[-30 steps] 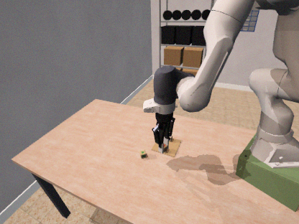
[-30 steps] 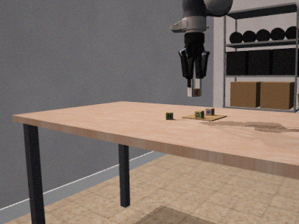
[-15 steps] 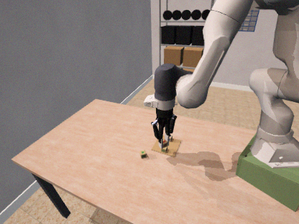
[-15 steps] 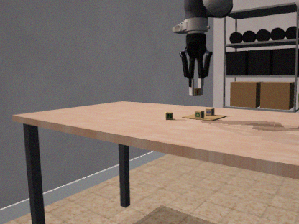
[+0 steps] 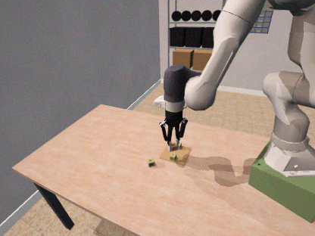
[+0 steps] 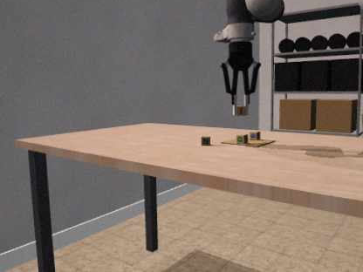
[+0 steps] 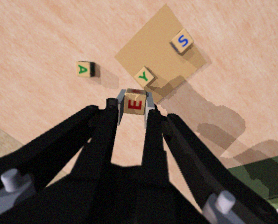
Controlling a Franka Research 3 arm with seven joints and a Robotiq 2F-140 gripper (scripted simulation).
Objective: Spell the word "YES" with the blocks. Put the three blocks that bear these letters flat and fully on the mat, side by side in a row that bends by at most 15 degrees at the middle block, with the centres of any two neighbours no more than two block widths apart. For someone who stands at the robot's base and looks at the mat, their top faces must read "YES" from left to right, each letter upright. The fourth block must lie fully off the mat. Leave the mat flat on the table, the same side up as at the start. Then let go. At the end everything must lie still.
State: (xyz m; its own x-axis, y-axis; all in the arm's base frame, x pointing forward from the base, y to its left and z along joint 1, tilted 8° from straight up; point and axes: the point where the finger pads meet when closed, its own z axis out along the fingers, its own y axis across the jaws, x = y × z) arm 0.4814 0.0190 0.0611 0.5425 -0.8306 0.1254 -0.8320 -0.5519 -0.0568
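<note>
Arm extended, gripper [image 6: 240,110] pointing down, clamped on E block [image 7: 134,103].

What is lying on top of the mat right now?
Two blocks sit on the mat: the Y block and the S block. The tool holds the E block above it, covering part of the mat's edge.

Looks like lab or workshop storeroom, not home. Metal shelf rack [image 6: 273,72] against back wall, loaded with black balls [image 6: 302,44], black bins [image 6: 315,75], cardboard boxes [image 6: 297,114] on lower shelf. Plain grey wall [image 6: 109,55], beige tiled floor [image 6: 227,238], white baseboard. Bare wooden tabletop [image 5: 95,165] on black legs. White robot arm [image 5: 235,32] bolted to green pedestal [image 5: 265,187] beside it. Pretty bare-bones setup tbh.
</note>
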